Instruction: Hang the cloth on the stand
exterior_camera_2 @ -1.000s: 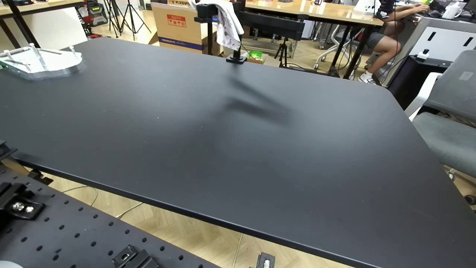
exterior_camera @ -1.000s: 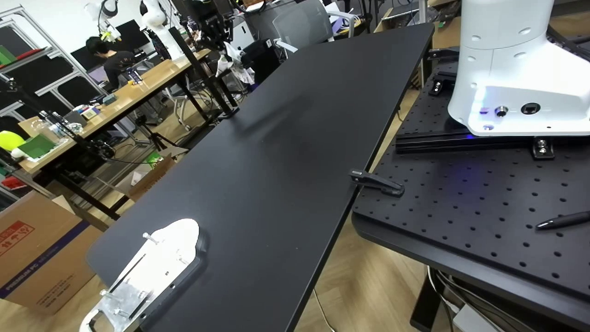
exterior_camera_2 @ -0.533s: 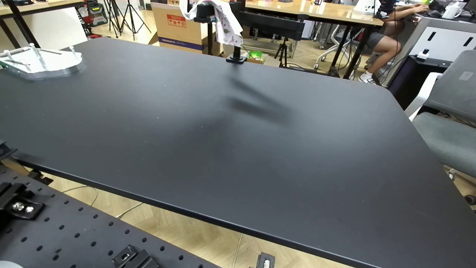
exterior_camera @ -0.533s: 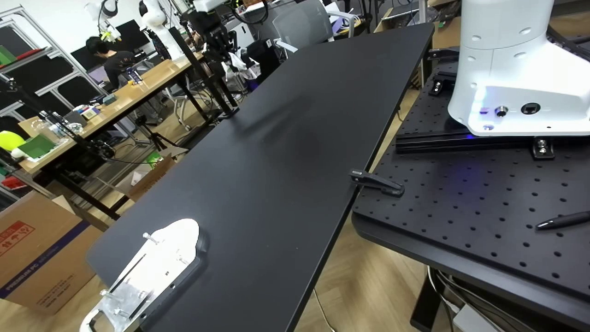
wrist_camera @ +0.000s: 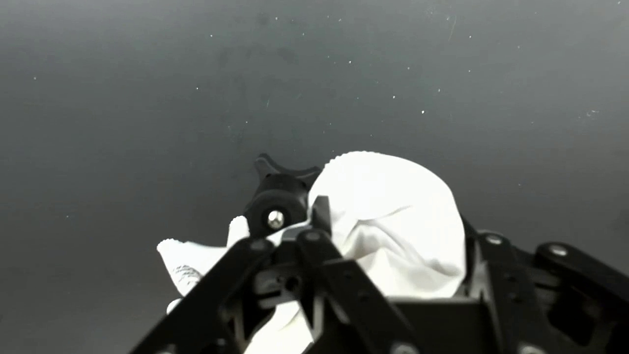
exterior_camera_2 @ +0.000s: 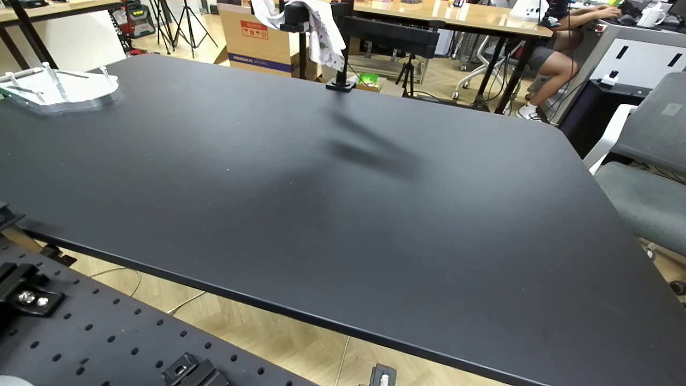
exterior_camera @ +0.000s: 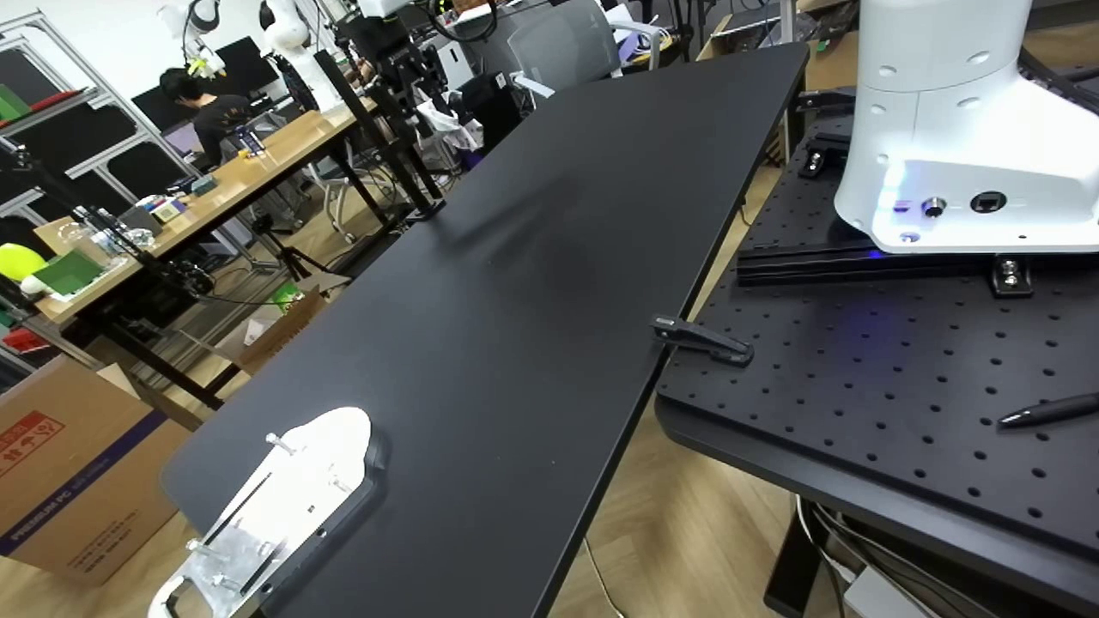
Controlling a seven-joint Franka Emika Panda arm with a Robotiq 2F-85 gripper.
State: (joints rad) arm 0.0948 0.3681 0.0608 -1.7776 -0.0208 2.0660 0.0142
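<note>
In an exterior view, the cloth (exterior_camera_2: pixel 326 38) hangs at the stand (exterior_camera_2: pixel 391 36), with folds on both sides of one of the stand's arms. The gripper (wrist_camera: pixel 394 219) is above the hanging folds. Its fingers stand apart and do not appear clamped on anything. In the wrist view, the cloth lies bunched in the gap between the fingers, and one printed corner extends past a finger. A dark knobbed part (wrist_camera: pixel 280 189), judged to belong to the stand, shows beside that same finger; its depth below the gripper cannot be told.

Completion, as judged: placement over the stand and release are done. Remaining: withdraw the gripper without dragging the cloth, then verify that the cloth holds on the stand unaided. Whether the cloth touches either finger cannot be determined.
</note>
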